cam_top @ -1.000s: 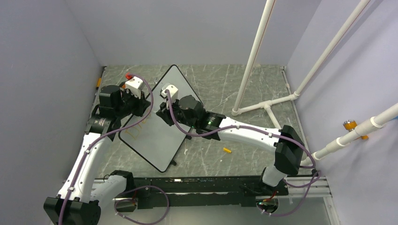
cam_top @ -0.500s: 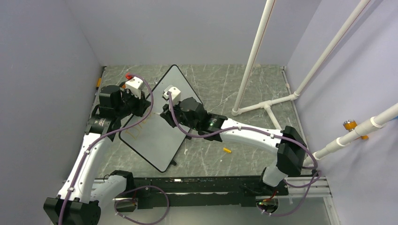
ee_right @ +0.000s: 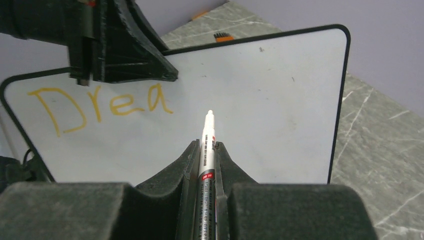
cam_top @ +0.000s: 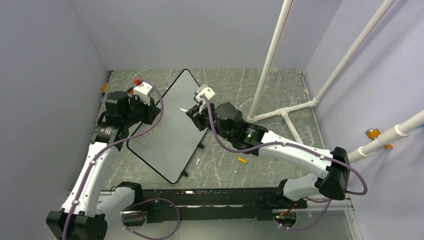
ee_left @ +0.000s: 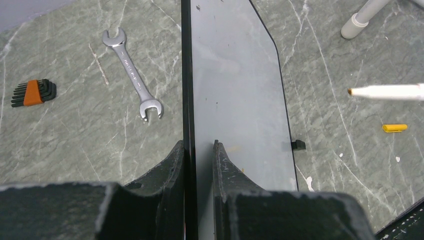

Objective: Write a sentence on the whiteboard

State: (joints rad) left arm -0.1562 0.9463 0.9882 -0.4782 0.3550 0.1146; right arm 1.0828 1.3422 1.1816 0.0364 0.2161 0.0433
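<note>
The whiteboard [cam_top: 170, 142] stands tilted on edge on the marble table. My left gripper [cam_top: 152, 113] is shut on its black rim; the left wrist view has both fingers [ee_left: 176, 159] clamping the whiteboard [ee_left: 235, 75] edge. The sentence [ee_right: 100, 105] reads "Drea" in orange-yellow at the upper left of the whiteboard [ee_right: 270, 100]. My right gripper [ee_right: 206, 147] is shut on a white marker [ee_right: 207, 145]. Its tip points at the board's middle and is held off the surface. From above, the right gripper [cam_top: 196, 113] is near the board's right edge, and the marker [ee_left: 390, 92] hangs over the board.
A white PVC pipe frame [cam_top: 285, 112] stands at back right. An orange-yellow marker cap [cam_top: 242, 160] lies on the table right of the board. A wrench [ee_left: 132, 75] and a hex key set [ee_left: 32, 92] lie behind the board. Walls close in left and back.
My right arm has pulled back to the right, carrying the marker away from the board's middle towards its right edge. The left arm and the board stay put.
</note>
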